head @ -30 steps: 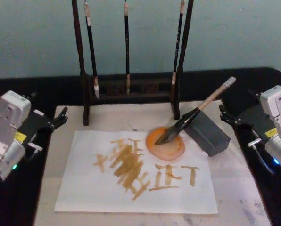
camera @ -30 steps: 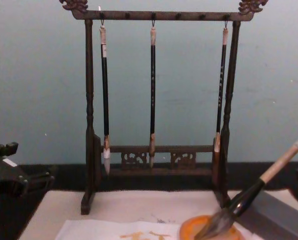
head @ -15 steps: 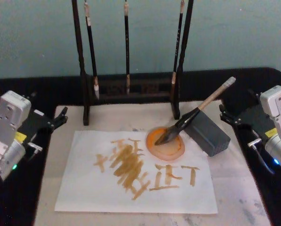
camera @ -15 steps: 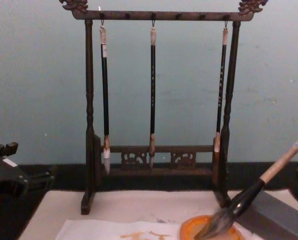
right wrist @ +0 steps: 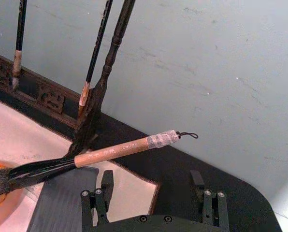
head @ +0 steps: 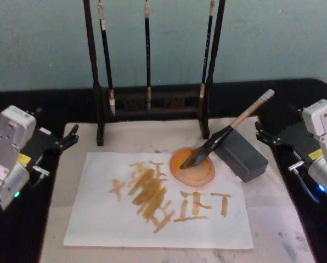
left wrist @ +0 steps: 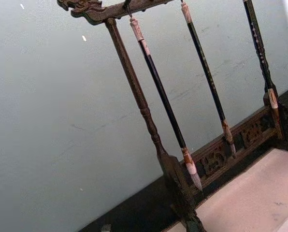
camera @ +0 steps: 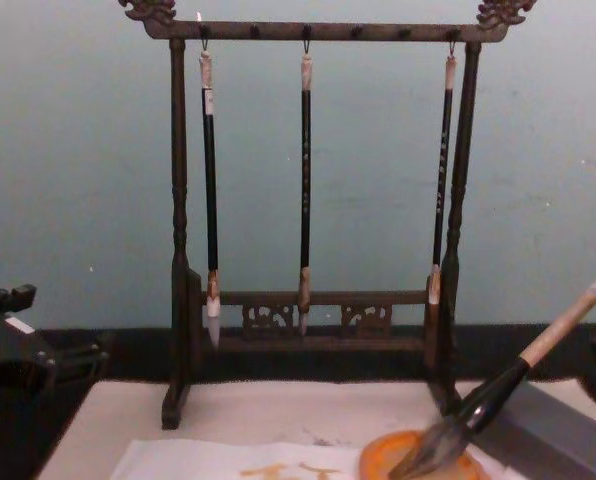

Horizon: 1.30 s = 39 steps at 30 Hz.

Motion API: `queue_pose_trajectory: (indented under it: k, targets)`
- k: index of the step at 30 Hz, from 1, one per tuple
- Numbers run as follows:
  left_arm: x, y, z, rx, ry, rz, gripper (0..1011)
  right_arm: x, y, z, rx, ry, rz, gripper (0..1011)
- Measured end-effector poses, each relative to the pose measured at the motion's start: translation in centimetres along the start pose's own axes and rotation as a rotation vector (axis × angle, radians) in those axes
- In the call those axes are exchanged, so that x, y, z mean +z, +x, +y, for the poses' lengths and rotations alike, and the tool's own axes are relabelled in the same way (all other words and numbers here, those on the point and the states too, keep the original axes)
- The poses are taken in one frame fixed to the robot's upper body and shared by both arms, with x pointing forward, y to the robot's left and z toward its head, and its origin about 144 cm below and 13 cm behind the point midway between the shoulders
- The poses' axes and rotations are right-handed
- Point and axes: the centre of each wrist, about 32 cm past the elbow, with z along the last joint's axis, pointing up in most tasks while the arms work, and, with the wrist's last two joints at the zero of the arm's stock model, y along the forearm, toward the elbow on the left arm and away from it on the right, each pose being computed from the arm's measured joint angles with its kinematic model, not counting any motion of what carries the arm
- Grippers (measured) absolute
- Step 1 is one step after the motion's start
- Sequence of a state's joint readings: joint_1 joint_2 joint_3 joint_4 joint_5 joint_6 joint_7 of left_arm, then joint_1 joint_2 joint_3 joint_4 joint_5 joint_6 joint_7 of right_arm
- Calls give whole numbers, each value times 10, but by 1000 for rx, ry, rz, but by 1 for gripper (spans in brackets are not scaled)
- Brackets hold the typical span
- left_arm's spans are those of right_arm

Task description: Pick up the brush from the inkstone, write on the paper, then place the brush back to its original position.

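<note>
The brush lies slanted, its bushy tip resting in the round orange inkstone and its black lower section propped on a dark grey block. The pale handle points up and to the right. The white paper with orange-yellow strokes lies flat in front, its far right corner under the inkstone. My right gripper stands open at the right, beside the block and apart from the brush handle. My left gripper is open at the left edge of the mat, far from the brush.
A dark wooden rack with three slim hanging brushes stands at the back of the beige felt mat. Black tabletop lies to both sides, and a pale teal wall rises behind.
</note>
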<state>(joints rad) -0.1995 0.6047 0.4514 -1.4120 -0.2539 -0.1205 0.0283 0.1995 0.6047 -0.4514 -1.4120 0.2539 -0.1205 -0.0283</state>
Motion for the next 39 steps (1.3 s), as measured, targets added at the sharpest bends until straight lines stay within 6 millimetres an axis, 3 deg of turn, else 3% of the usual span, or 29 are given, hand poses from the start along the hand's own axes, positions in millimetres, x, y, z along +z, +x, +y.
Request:
queue_pose_trajectory:
  k: [39]
  targets:
    - [0, 0, 0, 0, 0, 0, 1010, 0, 0, 0, 0, 0, 0, 1000]
